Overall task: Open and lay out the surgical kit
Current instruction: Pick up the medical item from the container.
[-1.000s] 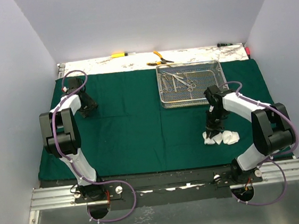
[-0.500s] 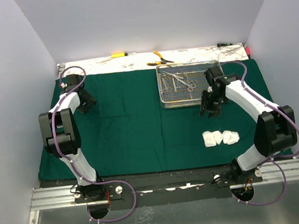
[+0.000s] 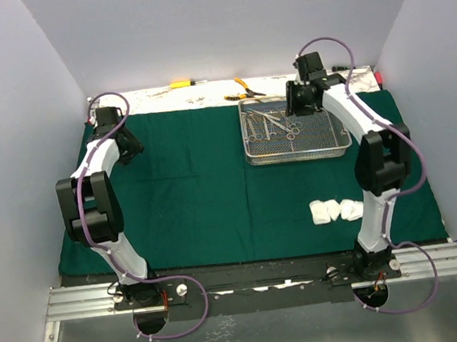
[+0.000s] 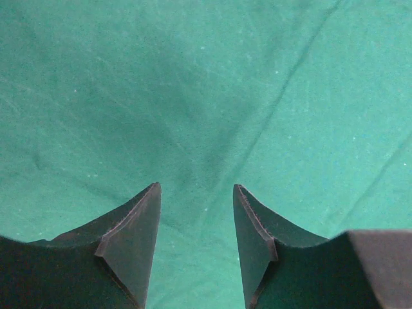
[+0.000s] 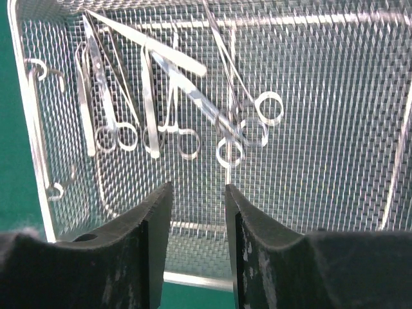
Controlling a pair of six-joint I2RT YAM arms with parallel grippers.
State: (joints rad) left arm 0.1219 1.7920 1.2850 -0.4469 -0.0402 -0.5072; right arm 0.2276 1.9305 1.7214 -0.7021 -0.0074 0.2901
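right gripper (image 5: 198,187) spread over an edge of the mesh tray (image 5: 335,129); left gripper (image 4: 196,187) spread above green cloth (image 4: 206,77) near its far-left corner

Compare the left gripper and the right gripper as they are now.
The left gripper hangs over bare green cloth; the right gripper hangs over the wire-mesh tray, with the steel instruments just ahead of it. The left gripper's jaws look slightly wider apart than the right gripper's. Both are open and hold nothing.
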